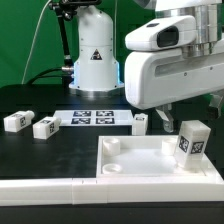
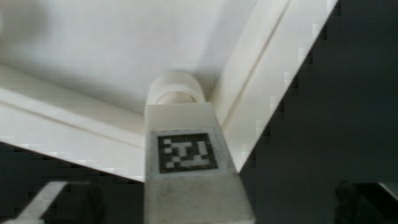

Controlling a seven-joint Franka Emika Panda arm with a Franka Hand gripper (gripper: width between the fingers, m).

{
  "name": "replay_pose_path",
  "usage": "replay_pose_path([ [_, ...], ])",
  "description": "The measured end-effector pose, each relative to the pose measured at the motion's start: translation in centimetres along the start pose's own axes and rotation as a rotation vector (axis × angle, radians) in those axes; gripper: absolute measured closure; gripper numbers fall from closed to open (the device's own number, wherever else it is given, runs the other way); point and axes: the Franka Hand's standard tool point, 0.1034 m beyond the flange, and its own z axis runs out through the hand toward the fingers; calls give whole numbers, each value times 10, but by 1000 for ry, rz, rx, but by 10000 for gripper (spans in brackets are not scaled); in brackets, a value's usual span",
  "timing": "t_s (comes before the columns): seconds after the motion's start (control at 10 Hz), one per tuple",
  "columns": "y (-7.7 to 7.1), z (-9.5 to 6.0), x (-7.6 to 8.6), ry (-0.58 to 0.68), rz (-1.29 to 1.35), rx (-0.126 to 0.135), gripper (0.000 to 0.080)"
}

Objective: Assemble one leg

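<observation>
One leg [image 1: 192,140], a small white block with a marker tag, stands upright on the right near corner of the large flat white panel [image 1: 140,160]. In the wrist view this leg [image 2: 187,150] reaches down to a round corner socket of the panel [image 2: 107,60]. My gripper [image 1: 188,113] hangs just above it. The gripper [image 2: 205,205] is open, with its grey fingertips [image 2: 45,205] wide on either side of the leg and not touching it. Three more legs lie on the black table: two on the exterior view's left [image 1: 15,121] [image 1: 46,127] and one behind the panel [image 1: 140,122].
The marker board [image 1: 92,118] lies on the table behind the panel. A low white wall [image 1: 45,187] runs along the front edge. A white robot base [image 1: 95,60] and a lamp stand sit at the back.
</observation>
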Motion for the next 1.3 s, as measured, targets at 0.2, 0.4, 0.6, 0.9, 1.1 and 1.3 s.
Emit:
replay_pose_path([
  [0.2, 7, 5, 2, 12, 41, -8, 151],
  [0.4, 14, 7, 9, 15, 25, -7, 151],
  [0.6, 12, 11, 9, 16, 28, -5, 151],
  [0.9, 11, 12, 9, 15, 22, -5, 247],
  [1.1, 11, 12, 9, 15, 22, -5, 509],
  [1.3, 11, 12, 9, 15, 52, -4, 509],
])
